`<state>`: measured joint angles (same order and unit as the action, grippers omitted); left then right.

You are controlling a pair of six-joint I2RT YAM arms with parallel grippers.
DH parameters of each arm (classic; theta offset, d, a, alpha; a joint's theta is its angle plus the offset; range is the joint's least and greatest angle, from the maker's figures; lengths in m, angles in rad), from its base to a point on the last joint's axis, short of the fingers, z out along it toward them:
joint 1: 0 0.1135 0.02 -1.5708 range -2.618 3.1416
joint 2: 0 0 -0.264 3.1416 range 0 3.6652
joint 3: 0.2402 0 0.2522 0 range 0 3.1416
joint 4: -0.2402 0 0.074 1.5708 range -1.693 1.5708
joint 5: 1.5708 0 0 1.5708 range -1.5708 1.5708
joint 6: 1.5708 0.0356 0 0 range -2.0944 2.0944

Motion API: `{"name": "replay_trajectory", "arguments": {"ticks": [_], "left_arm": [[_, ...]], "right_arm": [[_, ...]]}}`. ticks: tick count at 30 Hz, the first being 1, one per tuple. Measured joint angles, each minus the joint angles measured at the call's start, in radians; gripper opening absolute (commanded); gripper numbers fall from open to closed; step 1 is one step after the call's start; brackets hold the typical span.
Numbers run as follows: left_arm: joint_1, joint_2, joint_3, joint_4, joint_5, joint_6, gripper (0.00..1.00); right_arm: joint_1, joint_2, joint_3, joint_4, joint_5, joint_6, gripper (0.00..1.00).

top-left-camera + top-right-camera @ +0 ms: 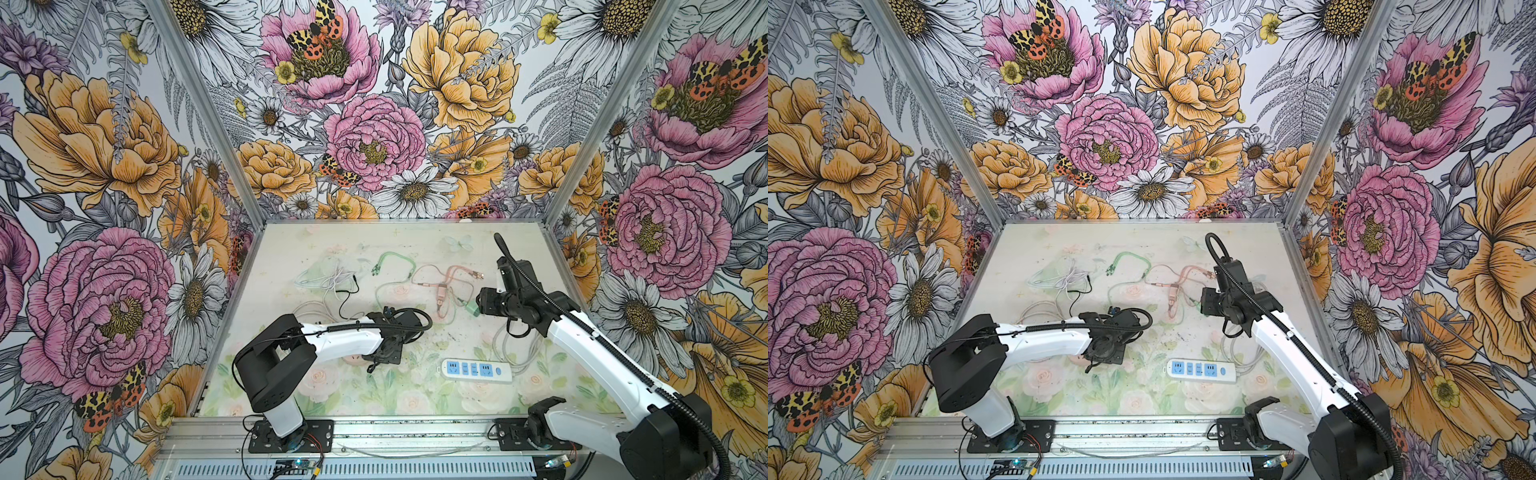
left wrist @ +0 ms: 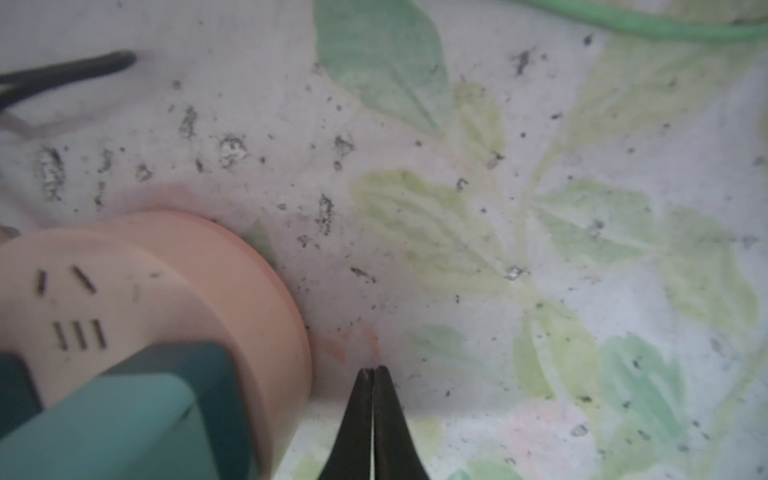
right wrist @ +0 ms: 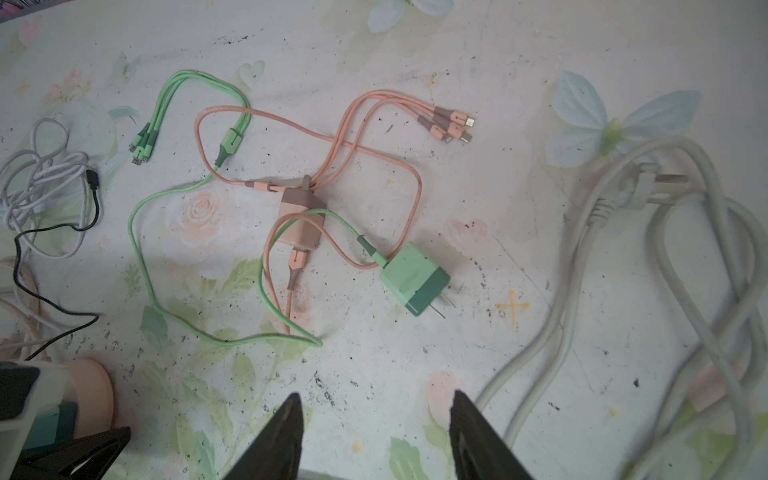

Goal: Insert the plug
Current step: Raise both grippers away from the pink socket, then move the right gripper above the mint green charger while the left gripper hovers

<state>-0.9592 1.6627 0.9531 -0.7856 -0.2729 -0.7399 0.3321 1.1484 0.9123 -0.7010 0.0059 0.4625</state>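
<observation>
Broadly, the floral-printed table (image 1: 291,249) is worked from its near edge by two arms. The left arm (image 1: 345,340) is folded at the elbow and laid out low toward the table's middle. The right arm (image 1: 582,345) is stretched from the near right corner toward the back, with its wrist turned leftward. A white power strip (image 1: 476,370) with blue sockets lies flat near the front, between the two arms, in both top views. Its grey cord (image 3: 623,249) is looped beside it. In the left wrist view a round pink socket block (image 2: 187,291) is seen close up, with a teal-green adapter (image 2: 124,415) set against its face. Whether that adapter is fully seated cannot be told.

The left gripper (image 2: 374,370) is seen with its tips pressed together and nothing between them. It is poised over bare mat just beside the pink block; contact with the mat cannot be judged. The right gripper (image 3: 374,397) is held with its jaws spread apart and empty, above the table. The green plug (image 3: 415,278) lies on the mat ahead of those jaws and apart from them, with its two prongs exposed. Its green cable is draped across a pink charger (image 3: 301,224).
</observation>
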Motion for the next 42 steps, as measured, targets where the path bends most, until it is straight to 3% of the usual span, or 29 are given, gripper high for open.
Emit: {"name": "replay_trajectory", "arguments": {"ticks": [10,20,32,42], "left_arm": [[0.022,-0.081,-0.004,-0.031,-0.027,-0.005,0.10],[-0.019,-0.078,0.241,-0.035,-0.028,0.055,0.20],[0.038,0.049,0.465,-0.017,-0.034,0.152,0.28],[0.152,0.168,0.635,0.018,-0.019,0.233,0.33]], "right_arm": [[0.000,0.013,-0.006,0.007,-0.019,-0.001,0.57],[0.000,0.089,0.007,0.007,-0.035,-0.025,0.54],[0.000,0.190,0.094,0.012,0.010,-0.070,0.50],[0.021,0.325,0.159,0.020,0.084,-0.099,0.47]]}}
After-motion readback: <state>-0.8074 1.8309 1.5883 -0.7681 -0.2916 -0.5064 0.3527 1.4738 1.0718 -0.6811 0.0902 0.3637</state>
